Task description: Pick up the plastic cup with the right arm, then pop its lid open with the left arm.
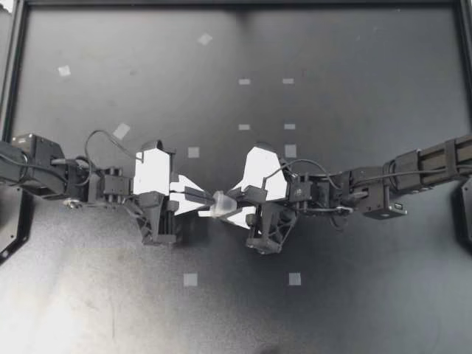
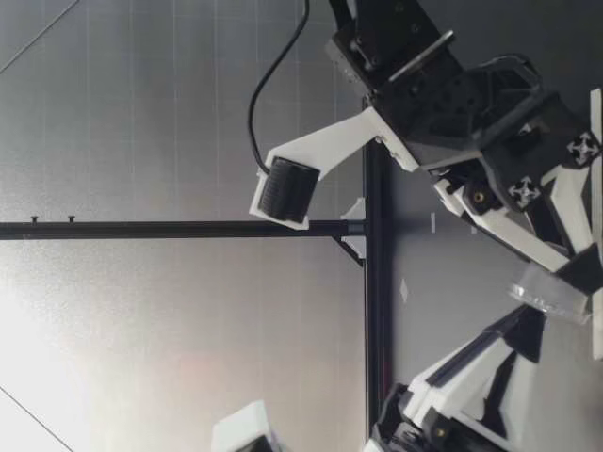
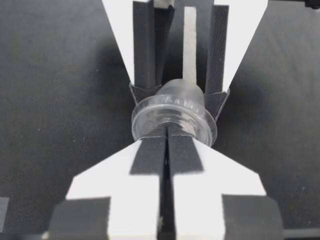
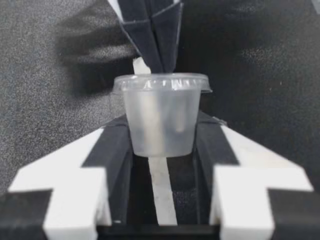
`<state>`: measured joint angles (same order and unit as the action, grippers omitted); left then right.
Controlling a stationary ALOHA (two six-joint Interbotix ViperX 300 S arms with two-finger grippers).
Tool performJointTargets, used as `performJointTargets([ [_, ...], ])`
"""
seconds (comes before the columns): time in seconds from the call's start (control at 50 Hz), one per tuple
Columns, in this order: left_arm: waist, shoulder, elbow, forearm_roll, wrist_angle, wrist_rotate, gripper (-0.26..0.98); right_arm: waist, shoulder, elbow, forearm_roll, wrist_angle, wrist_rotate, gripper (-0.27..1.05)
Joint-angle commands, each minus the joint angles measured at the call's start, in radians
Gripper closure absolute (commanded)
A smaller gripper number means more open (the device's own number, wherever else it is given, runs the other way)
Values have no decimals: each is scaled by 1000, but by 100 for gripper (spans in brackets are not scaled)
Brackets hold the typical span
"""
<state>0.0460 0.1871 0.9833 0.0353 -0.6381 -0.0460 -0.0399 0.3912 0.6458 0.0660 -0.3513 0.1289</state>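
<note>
- Cup [image 1: 221,203], clear and lidded, is held on its side between both grippers over the table [image 1: 354,310].
- Right gripper [image 1: 237,208] clamps the cup's body from two sides.
- Left gripper [image 1: 206,198], fingers nearly pressed together, pinches the lid [image 3: 173,121] at its rim.
- Tape squares [image 1: 190,279] dot the table.

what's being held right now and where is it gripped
A small clear cup: my right gripper clamps its sides, and my left gripper pinches the edge of its lid.
</note>
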Motion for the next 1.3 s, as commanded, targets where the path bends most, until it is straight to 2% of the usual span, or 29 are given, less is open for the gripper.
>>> performJointTargets([
  [0.0,-2,-51,-5,-3,-5,-23,80,11,-34,0,0,6,2,43],
  [0.12,-3,-132,14,-18,-14,-120,79,11,-83,38,-3,-32,2,43],
  [0.2,-2,-198,43,-18,-32,-189,74,11,-156,101,-21,-120,2,43],
  [0.32,-3,-278,92,-18,-83,-342,58,11,-278,221,-48,-333,-2,43],
  [0.44,-5,-296,104,-17,-172,-603,33,11,-325,321,-67,-611,-9,43],
  [0.5,-18,-284,95,-15,-199,-799,22,11,-314,344,-77,-727,-11,43],
  [0.6,-32,-262,75,3,-249,-1141,21,11,-259,354,-95,-891,-12,43],
  [0.68,-34,-253,51,69,-360,-1310,20,11,-206,336,-104,-950,-11,43],
  [0.76,-34,-245,21,91,-419,-1370,19,11,-167,310,-132,-954,-9,43],
  [0.86,-32,-236,6,91,-407,-1384,18,11,-147,284,-155,-954,-9,43],
  [1.28,-32,-221,25,91,-379,-1378,18,11,-190,272,-189,-925,-9,43],
])
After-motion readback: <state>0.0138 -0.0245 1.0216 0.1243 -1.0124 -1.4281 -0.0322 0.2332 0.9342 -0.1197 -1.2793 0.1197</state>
